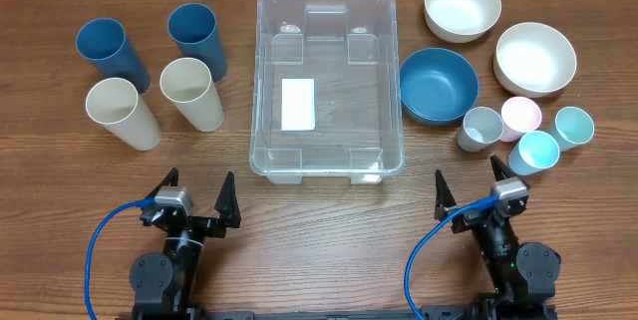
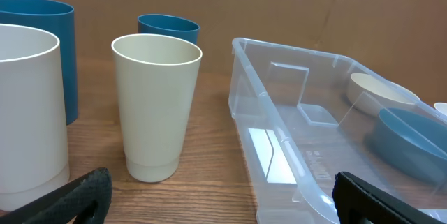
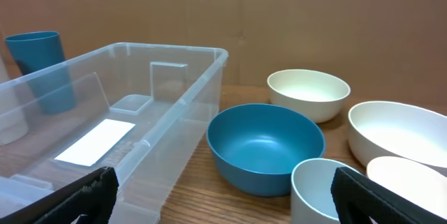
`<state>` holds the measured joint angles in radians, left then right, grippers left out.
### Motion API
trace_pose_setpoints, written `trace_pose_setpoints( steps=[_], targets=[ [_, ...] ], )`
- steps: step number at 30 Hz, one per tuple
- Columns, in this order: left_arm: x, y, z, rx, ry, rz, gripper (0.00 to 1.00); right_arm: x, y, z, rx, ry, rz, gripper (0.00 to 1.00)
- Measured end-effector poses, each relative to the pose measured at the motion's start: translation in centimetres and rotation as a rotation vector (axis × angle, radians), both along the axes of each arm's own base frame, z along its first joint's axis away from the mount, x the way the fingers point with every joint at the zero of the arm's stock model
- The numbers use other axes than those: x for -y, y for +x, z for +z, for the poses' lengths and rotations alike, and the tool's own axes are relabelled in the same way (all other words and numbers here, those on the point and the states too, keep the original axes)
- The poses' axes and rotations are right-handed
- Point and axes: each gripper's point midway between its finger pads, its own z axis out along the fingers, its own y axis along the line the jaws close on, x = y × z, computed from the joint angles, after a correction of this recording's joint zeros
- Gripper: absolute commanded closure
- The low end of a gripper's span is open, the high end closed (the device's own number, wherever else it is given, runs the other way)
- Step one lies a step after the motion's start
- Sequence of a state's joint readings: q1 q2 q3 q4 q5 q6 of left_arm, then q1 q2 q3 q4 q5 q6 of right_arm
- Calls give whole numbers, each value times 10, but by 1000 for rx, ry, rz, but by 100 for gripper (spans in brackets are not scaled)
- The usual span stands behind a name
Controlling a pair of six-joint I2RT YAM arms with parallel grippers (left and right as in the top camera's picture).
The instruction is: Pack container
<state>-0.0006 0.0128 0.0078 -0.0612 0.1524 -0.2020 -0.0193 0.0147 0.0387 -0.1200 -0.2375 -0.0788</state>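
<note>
The clear rectangular container point(image 1: 269, 151) stands empty in the middle of the table, a white label on its bottom. It also shows in the left wrist view point(image 2: 279, 140) and the right wrist view point(image 3: 181, 105). My left gripper point(image 1: 197, 195) is open and empty near the front edge, left of the container; its fingers frame the view point(image 2: 223, 203). My right gripper point(image 1: 469, 185) is open and empty near the front edge, right of the container point(image 3: 223, 199).
Two blue cups point(image 1: 112, 51) point(image 1: 195, 37) and two cream cups point(image 1: 122, 113) point(image 1: 191, 93) stand at the left. At the right are two white bowls point(image 1: 462, 5) point(image 1: 535, 58), a blue bowl point(image 1: 438, 84), and several small cups point(image 1: 480, 128).
</note>
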Motion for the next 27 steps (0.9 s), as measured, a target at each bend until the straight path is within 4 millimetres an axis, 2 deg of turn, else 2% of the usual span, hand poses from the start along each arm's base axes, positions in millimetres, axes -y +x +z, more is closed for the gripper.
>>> trace_pose_setpoints(
  steps=[12,18,19,20,23,24,25,27],
  targets=[
    [0,0,0,0,0,0,0,5,1,-1,-4,6,-28,0],
    [0,0,0,0,0,0,0,5,-1,-15,-126,84,-39,0],
    [0,0,0,-1,0,0,0,5,-1,-9,-142,88,-41,0],
    [0,0,0,0,0,0,0,5,1,5,-143,91,-42,0],
    [0,0,0,-2,0,0,0,3,9,58,-165,100,-26,0],
    [0,0,0,-1,0,0,0,1,9,61,-172,102,-19,0],
    [0,0,0,-1,0,0,0,0,17,82,-229,104,-13,0],
    [0,0,0,-1,0,0,0,-4,29,92,-351,110,7,0]
  ],
)
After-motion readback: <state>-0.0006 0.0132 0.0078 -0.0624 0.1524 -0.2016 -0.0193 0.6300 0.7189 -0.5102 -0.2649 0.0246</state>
